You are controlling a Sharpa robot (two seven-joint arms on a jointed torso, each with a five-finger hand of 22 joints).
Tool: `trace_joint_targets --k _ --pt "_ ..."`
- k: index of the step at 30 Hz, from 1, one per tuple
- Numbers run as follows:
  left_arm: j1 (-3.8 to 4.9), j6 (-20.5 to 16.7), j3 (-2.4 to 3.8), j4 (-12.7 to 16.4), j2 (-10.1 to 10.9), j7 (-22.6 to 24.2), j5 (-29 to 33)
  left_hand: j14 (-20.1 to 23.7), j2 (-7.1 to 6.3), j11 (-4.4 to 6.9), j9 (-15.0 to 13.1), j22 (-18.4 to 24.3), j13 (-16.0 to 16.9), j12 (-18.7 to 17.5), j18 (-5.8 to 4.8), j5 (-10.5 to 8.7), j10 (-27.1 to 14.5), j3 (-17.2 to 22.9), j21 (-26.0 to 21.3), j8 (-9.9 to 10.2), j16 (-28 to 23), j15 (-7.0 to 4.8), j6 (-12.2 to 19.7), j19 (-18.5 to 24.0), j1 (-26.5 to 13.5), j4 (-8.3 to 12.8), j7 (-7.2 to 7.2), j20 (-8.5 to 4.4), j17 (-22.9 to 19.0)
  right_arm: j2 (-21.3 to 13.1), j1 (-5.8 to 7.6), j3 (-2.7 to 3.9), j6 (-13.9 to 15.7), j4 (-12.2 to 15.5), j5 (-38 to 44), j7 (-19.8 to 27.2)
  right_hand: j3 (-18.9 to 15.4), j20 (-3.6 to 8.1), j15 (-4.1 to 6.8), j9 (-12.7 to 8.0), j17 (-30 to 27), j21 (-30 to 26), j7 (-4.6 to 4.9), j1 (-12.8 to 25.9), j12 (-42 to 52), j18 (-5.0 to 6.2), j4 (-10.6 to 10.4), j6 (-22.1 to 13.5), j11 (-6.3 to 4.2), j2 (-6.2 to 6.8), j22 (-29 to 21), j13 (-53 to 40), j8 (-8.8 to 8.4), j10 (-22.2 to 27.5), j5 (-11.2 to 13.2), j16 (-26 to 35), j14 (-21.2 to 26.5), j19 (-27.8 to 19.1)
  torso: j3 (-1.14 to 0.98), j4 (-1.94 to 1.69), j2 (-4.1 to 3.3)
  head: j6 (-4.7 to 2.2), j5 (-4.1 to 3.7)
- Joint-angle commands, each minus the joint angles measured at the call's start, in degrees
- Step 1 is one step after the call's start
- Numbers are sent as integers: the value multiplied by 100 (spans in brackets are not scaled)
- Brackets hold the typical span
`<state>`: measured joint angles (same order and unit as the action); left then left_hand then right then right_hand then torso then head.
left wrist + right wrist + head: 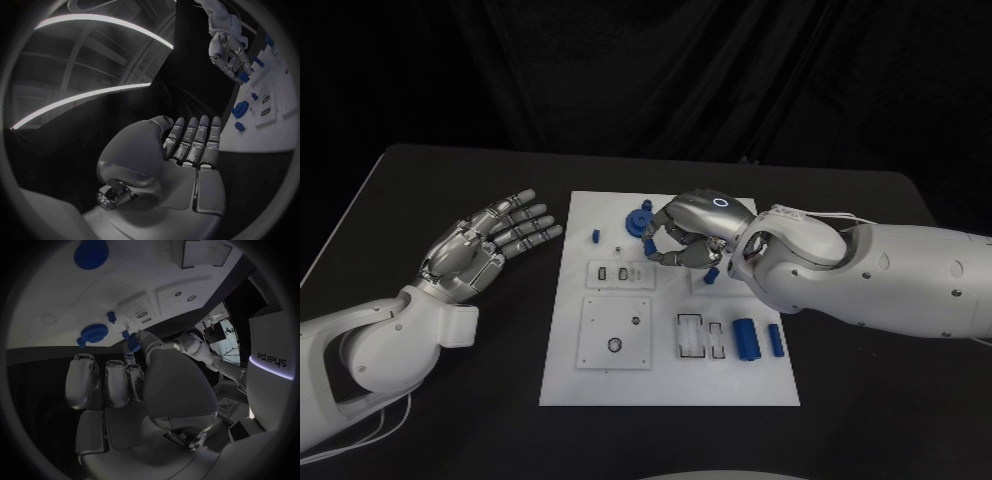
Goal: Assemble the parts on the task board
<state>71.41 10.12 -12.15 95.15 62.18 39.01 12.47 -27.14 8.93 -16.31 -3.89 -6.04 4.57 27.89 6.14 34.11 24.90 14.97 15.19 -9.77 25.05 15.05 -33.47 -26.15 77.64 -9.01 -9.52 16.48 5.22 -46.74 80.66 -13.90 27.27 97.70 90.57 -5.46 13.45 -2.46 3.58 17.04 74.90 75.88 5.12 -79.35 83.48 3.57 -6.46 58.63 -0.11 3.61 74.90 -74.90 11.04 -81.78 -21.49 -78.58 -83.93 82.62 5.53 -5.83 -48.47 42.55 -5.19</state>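
Over the white task board (668, 380) toward twelve o'clock, right hand (692, 233) curled, pinching a small blue part (134, 346) at its fingertips — just beside a blue gear (638, 220). At nine o'clock, off the board, left hand (485, 245) flat, fingers apart, holding nothing.

1. A black surface (444, 400) with rounded far corners spans the scene from left to right.
2. A dark, folded curtain (646, 70) hangs behind the surface's far edge and runs the full width of the scene.
3. White cables (365, 432) hang from the left arm at the near left.
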Motion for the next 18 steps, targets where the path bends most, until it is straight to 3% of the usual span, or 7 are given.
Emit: trace_joint_targets --k 1,5,18 --pt "-10 70 4 5 -19 245 7 41 -15 -37 -5 9 8 35 -74 -39 6 49 5 -25 19 5 -24 40 -66 0 -91 4 -4 73 -35 3 -328 -28 167 -46 -9 12 33 561 320 39 -80 9 56 17 35 101 6 -21 534 -700 52 -74 -38 -75 -339 55 12 -24 8 17 -4" --pt "-11 81 4 -8 -32 239 7 41 -15 -37 -5 9 8 36 -74 -39 6 50 5 -25 20 6 -24 40 -66 0 -91 4 -4 123 -48 3 -401 -64 199 -79 -15 13 35 586 330 53 -79 24 68 13 41 90 5 -10 545 -714 51 -89 -40 -86 -345 65 3 -1 8 29 8" --pt "-13 107 4 -41 -61 226 7 45 -18 -37 -5 9 9 39 -74 -39 8 56 4 -25 23 6 -21 42 -73 3 -91 4 -5 199 -93 3 -511 -190 220 -128 -29 11 30 656 304 25 -72 94 44 20 28 42 11 -10 532 -680 39 -54 33 -63 -341 56 -8 4 3 45 13"
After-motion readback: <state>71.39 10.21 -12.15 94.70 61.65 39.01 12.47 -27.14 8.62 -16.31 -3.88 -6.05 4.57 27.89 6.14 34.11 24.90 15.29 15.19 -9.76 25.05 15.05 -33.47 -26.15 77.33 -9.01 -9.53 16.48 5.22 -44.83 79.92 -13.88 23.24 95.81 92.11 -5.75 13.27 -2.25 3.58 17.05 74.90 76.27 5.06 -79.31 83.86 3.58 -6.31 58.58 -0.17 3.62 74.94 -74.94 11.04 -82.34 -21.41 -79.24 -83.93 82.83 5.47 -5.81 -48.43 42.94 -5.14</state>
